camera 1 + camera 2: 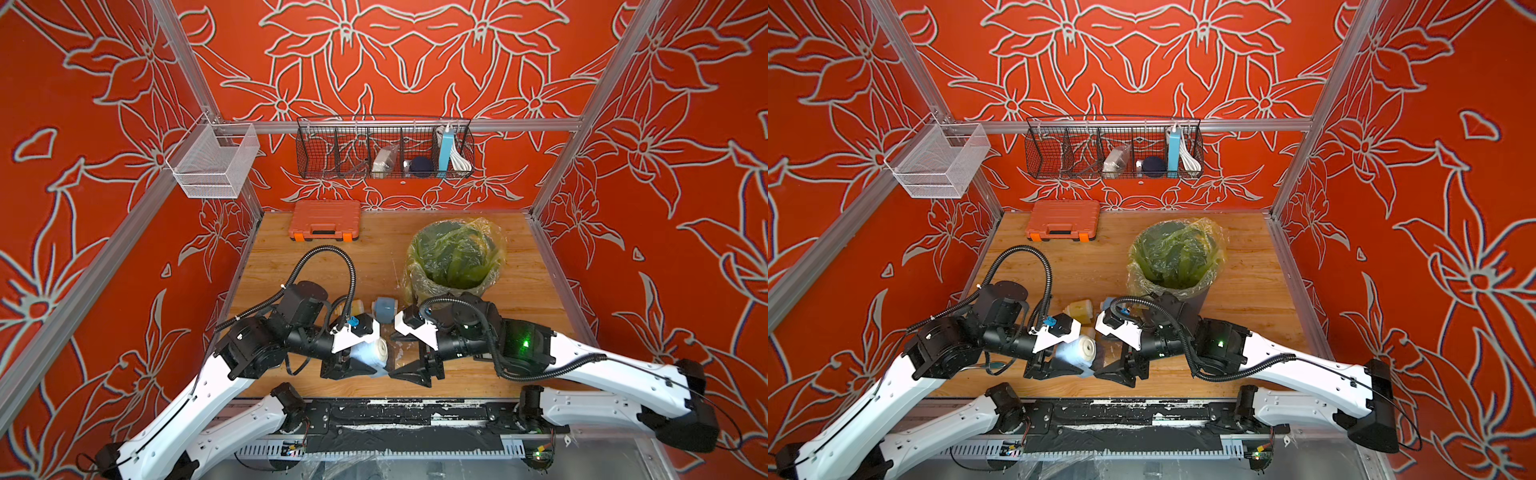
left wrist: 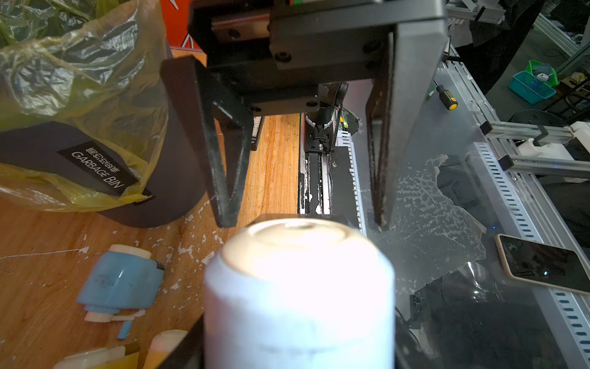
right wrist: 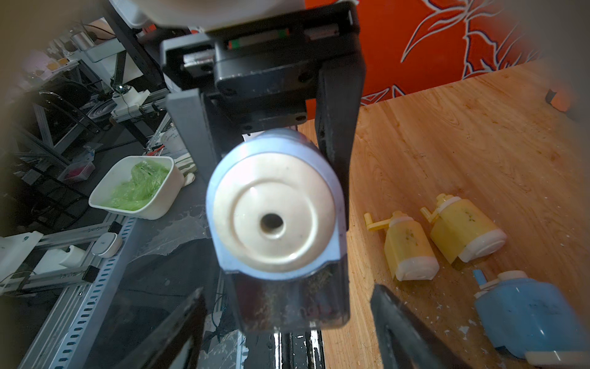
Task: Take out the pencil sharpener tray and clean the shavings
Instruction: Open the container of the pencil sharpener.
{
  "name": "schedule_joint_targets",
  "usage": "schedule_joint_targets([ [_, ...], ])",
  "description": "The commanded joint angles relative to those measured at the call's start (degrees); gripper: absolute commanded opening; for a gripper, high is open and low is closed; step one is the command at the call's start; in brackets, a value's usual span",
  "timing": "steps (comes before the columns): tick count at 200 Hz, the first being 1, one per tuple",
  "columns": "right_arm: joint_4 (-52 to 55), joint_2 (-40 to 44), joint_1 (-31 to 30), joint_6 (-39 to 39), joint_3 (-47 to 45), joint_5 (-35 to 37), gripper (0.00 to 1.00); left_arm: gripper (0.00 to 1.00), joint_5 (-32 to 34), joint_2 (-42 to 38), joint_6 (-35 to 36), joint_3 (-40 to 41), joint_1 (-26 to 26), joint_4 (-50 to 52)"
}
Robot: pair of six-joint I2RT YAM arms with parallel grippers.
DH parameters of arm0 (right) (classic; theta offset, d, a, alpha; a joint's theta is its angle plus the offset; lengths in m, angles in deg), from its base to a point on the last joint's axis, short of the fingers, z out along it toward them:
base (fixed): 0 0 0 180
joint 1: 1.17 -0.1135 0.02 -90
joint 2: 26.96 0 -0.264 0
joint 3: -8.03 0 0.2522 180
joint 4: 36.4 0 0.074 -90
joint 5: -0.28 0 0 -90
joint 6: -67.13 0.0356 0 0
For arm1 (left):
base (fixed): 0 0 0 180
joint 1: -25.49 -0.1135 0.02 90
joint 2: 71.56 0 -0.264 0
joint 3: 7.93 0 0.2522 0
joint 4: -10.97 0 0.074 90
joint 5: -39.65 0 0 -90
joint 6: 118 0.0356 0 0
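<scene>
My left gripper (image 1: 365, 368) is shut on a blue pencil sharpener (image 1: 370, 353) with a cream front face (image 3: 274, 211), held over the table's front edge. A dark see-through tray (image 3: 290, 297) sits in the sharpener's base, with brownish dust inside. My right gripper (image 3: 287, 332) faces the sharpener and is open. Its fingers (image 2: 223, 159) stand on either side of the tray, apart from it. Pale shavings (image 2: 188, 246) lie scattered on the wooden table (image 1: 519, 291) beside the bin.
A garbage bin (image 1: 453, 257) lined with a yellow-green bag stands just behind the right arm. Another blue sharpener (image 3: 530, 319) and two yellow ones (image 3: 408, 246) lie on the table. An orange case (image 1: 324, 220) sits at the back. Wire baskets (image 1: 384, 147) hang on the wall.
</scene>
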Motion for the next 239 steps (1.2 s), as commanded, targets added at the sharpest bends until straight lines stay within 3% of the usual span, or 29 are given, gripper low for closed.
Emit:
schedule_joint_targets([
  [1, -1.3, -0.4, -0.6, 0.1, 1.5, -1.2, 0.82, 0.0, -2.0, -0.7, -0.7, 0.4, 0.3, -1.3],
  [239, -2.3, -2.9, -2.0, 1.3, 2.5, 0.5, 0.63, 0.0, -2.0, -2.3, -2.2, 1.6, 0.3, -1.9],
])
